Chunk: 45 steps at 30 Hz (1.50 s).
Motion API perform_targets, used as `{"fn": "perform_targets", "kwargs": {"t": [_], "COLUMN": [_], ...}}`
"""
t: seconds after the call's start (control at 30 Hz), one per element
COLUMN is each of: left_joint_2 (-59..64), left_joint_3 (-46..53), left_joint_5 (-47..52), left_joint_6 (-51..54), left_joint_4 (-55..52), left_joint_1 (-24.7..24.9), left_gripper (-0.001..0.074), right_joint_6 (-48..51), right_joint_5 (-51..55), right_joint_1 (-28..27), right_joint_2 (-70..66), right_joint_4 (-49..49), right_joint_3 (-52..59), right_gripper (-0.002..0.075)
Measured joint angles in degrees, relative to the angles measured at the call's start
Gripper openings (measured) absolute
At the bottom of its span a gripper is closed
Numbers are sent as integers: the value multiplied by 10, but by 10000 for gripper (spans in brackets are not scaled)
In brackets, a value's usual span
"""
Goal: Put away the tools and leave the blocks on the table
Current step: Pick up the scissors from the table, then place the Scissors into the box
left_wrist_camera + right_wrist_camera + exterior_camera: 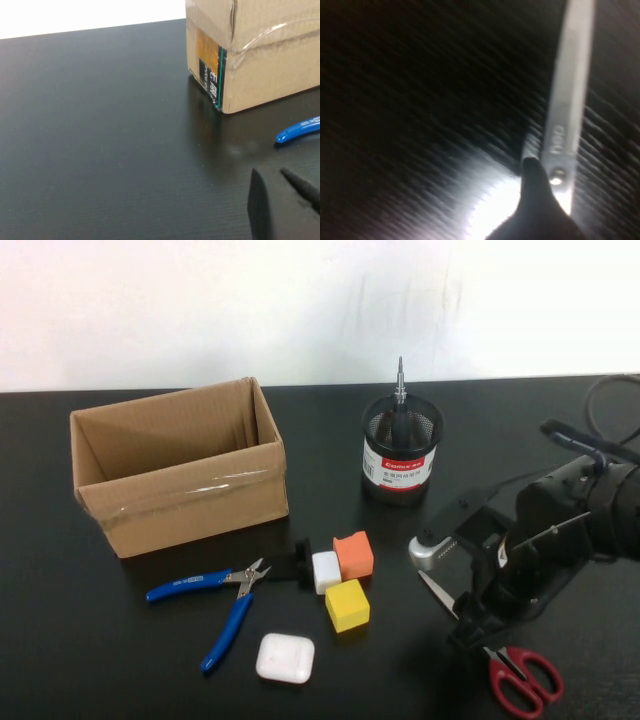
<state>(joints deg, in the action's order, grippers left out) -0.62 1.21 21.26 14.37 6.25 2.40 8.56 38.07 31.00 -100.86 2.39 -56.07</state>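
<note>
The red-handled scissors lie on the table at the front right, blades pointing left. My right gripper is low over their pivot and open; one finger sits right beside the blade at the screw. The blue-handled pliers lie in front of the box, and one handle tip shows in the left wrist view. The black-handled screwdriver stands in the mesh cup. The orange block, white block and yellow block sit together mid-table. My left gripper hovers well away from the box.
An open cardboard box stands at the back left and shows in the left wrist view. A black mesh cup stands behind the blocks. A white rounded-square case lies near the front. A small black object sits by the pliers' tip.
</note>
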Motion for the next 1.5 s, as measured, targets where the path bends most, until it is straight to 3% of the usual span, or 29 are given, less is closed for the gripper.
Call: {"fn": "perform_targets", "kwargs": {"t": [0.17,0.27,0.63,1.03,1.07,1.1,1.37,1.4,1.43,1.5], "left_joint_2": [0,0,0,0,0,0,0,0,0,0], "left_joint_3": [0,0,0,0,0,0,0,0,0,0], "left_joint_5": [0,0,0,0,0,0,0,0,0,0], "left_joint_6": [0,0,0,0,0,0,0,0,0,0], "left_joint_4": [0,0,0,0,0,0,0,0,0,0], "left_joint_1": [0,0,0,0,0,0,0,0,0,0], "left_gripper": [-3,-3,-3,-3,-3,-4,-4,-4,-4,-4], "right_joint_6": [0,0,4,8,8,8,9,10,13,23], "right_joint_5": [-9,-11,-8,-7,-5,-5,23,29,35,48], "right_joint_1": [11,11,12,12,12,12,12,12,12,12], "right_joint_2": [-8,-18,-28,-16,-12,-5,50,56,59,60], "right_joint_4": [0,0,-7,15,19,22,53,58,60,60], "right_joint_3": [0,0,-6,-4,-3,-3,-41,-58,-77,-124], "right_gripper": [347,314,-4,-9,55,-9,-9,55,-9,-9]}}
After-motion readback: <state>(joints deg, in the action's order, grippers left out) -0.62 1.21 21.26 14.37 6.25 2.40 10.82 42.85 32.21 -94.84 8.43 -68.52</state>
